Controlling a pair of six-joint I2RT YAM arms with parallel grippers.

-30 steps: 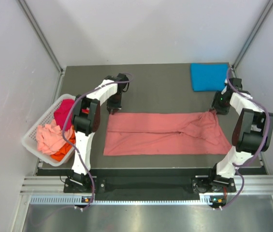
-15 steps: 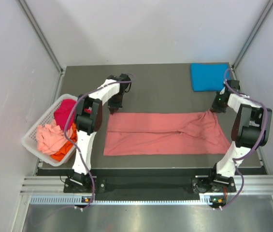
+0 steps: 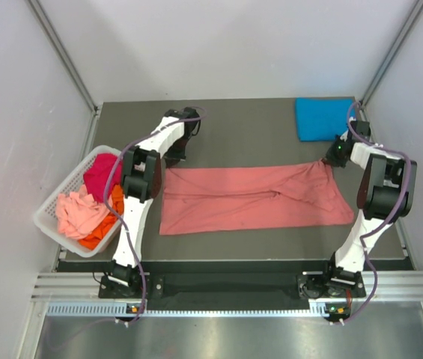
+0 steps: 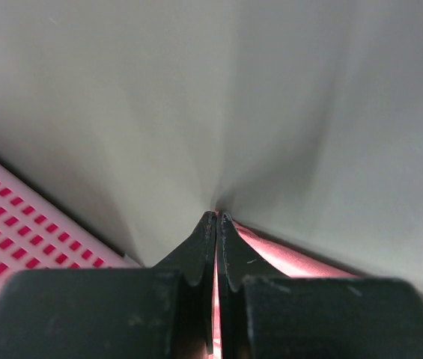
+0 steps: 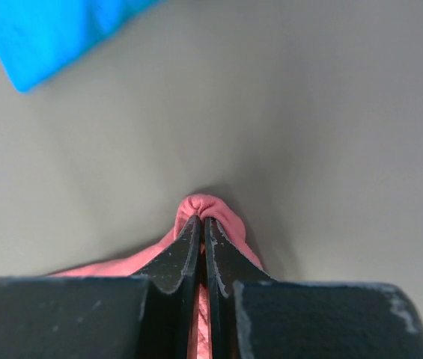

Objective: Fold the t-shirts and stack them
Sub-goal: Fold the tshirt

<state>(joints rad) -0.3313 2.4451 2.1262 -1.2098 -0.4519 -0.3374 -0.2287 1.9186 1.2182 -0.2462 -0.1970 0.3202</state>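
Fingers of the right gripper (image 5: 202, 221) press together on a bunched fold of the salmon-pink soft cloth t-shirt (image 3: 256, 198), at its 2 o'clock corner. The left gripper (image 4: 216, 217) is closed too, with a thin strip of the same cloth between its jaws, at the 10 o'clock corner. The shirt lies spread on the dark grey table (image 3: 256, 134). A folded bright blue cloth t-shirt (image 3: 323, 118) rests at 1 o'clock, apart from it. At 8 o'clock stands a white slatted plastic basket (image 3: 46, 217) holding a heap of magenta, orange and pale pink t-shirts (image 3: 72, 213).
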